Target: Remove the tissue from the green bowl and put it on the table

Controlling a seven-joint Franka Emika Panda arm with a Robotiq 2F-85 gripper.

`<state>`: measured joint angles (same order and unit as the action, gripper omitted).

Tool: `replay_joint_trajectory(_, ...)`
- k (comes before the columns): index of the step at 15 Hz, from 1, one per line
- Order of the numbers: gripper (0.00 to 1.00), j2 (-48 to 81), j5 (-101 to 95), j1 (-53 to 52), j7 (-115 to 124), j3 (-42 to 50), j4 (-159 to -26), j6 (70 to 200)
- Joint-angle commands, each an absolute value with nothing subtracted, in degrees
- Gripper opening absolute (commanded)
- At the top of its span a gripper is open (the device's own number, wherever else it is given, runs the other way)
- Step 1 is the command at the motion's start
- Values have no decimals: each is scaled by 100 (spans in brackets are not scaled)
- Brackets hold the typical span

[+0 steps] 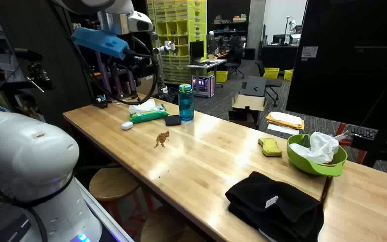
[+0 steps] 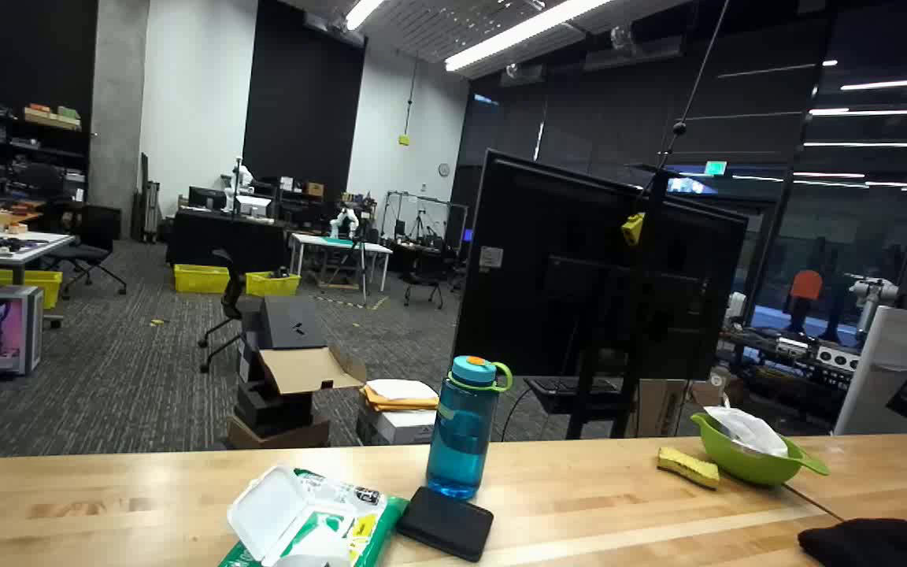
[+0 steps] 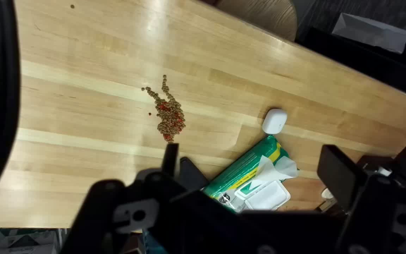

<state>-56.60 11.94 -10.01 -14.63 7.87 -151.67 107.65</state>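
Note:
The crumpled white tissue [image 1: 321,147] sits in the lime-green bowl [image 1: 309,166] at the right of the table and rises above its rim. In the other exterior picture the tissue [image 2: 749,431] also lies in the bowl [image 2: 760,466]. The wooden table [image 1: 200,158] is long and light brown. My gripper [image 3: 252,157] is open and empty, with its two dark fingers wide apart in the wrist view. It is high over the far end of the table, above the wipes pack and well away from the bowl. The bowl and tissue are out of the wrist view.
A green wipes pack [image 1: 149,114], a blue bottle [image 1: 186,103], a black wallet-like item [image 1: 173,120] and a white case [image 1: 127,125] stand near the far end. Small brown pellets [image 1: 162,138] lie mid-table. A yellow sponge [image 1: 270,147] and black cloth [image 1: 275,205] are near the bowl.

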Motion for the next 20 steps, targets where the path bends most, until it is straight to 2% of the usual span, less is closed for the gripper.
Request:
replay_joint_trajectory(1, 100, -5642, 1263, -902, -1529, 721, -15148, 10734)
replay_joint_trajectory(11, 100, -5422, 902, -635, -1791, 924, -15030, 10903)
replay_joint_trajectory(20, 100, -4580, 216, -281, -2862, 1930, -14446, 11565)
